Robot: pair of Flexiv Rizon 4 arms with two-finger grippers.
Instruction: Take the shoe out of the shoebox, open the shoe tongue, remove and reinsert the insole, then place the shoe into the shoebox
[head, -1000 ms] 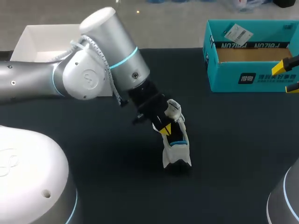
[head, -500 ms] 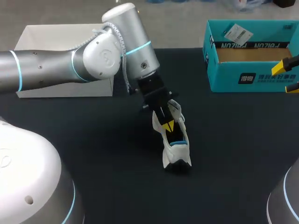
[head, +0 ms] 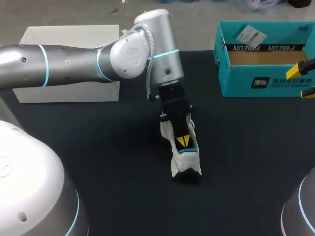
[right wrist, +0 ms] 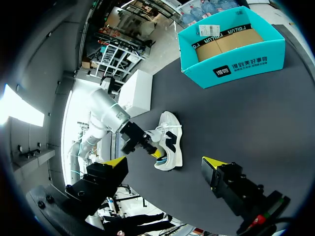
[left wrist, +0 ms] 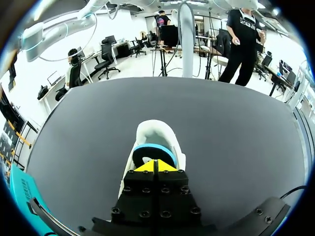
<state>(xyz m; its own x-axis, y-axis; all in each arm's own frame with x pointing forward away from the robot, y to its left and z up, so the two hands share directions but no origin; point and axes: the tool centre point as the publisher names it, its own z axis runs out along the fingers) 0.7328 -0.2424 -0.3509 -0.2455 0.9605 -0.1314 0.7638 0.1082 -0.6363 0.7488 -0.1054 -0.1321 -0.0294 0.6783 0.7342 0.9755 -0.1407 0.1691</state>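
Observation:
A white shoe [head: 186,164] with a black mark and a blue lining stands on the dark table [head: 113,147], near its middle, heel toward me. My left gripper [head: 183,141] is shut, its yellow tips together and pointing down at the shoe's opening. In the left wrist view the left gripper [left wrist: 156,166] sits just above the blue collar [left wrist: 147,149] of the shoe [left wrist: 153,132], with nothing seen between the tips. The teal shoebox [head: 241,81] stands open at the back right. My right gripper [head: 302,81] hangs open by the table's right edge, far from the shoe [right wrist: 171,147].
A white box [head: 69,93] lies at the back left, behind my left arm. The shoebox [right wrist: 231,59] holds brown paper and a tag. Bare table lies around the shoe on all sides. In the right wrist view my right gripper [right wrist: 164,163] has its fingers wide apart.
My left arm has swung to the right and its wrist has turned, bringing the shut tips along the shoe toward its opening. The shoe and the right arm have stayed put.

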